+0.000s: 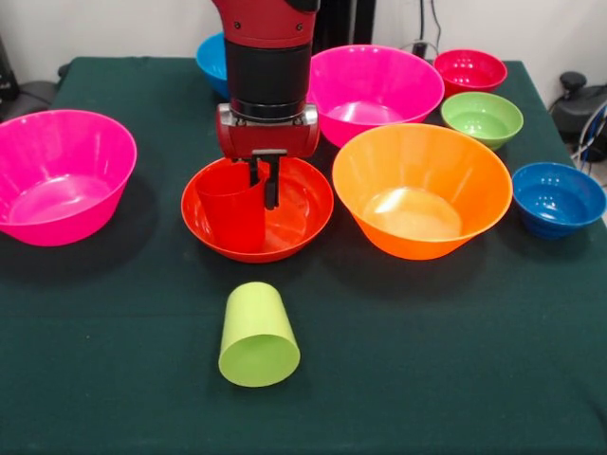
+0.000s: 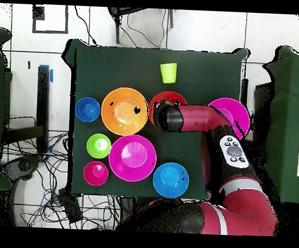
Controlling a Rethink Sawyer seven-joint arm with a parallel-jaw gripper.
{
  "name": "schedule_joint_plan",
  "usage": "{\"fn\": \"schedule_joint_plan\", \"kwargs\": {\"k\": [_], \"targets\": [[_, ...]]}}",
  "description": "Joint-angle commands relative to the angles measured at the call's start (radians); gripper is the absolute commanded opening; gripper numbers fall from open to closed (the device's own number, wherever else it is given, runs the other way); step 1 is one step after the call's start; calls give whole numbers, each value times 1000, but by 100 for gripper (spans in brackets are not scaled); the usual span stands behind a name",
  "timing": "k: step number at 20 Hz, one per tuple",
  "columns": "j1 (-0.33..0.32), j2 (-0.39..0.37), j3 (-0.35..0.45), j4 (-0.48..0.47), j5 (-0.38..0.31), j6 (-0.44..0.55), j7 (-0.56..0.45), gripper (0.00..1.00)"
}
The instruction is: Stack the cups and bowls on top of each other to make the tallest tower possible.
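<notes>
The red cup (image 1: 230,204) stands upright inside the medium red-orange bowl (image 1: 289,232) at the table's middle. My gripper (image 1: 263,185) comes straight down into that bowl, with its two fingers close together on the cup's right wall. In the overhead view the arm covers the cup and most of this bowl (image 2: 160,100). The lime green cup (image 1: 258,334) lies on its side in front of the bowl, mouth towards the camera, and also shows in the overhead view (image 2: 168,72). The big orange bowl (image 1: 422,190) stands empty just right of the red-orange bowl. No tower stands.
One big pink bowl (image 1: 62,175) is at the left, the other (image 1: 373,90) behind the orange bowl. The light blue bowl (image 1: 213,59) sits behind the arm. The small magenta-red bowl (image 1: 469,71), green bowl (image 1: 482,118) and dark blue bowl (image 1: 558,197) line the right side.
</notes>
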State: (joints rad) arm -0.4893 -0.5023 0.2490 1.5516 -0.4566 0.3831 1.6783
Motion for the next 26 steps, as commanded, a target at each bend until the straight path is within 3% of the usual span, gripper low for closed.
{"fn": "schedule_joint_plan", "kwargs": {"k": [1,14,26], "targets": [[25,0,48,20,9,-17,73,0],[92,50,6,-78,27,10,116,0],[156,23,-41,-119,55,66,117,0]]}}
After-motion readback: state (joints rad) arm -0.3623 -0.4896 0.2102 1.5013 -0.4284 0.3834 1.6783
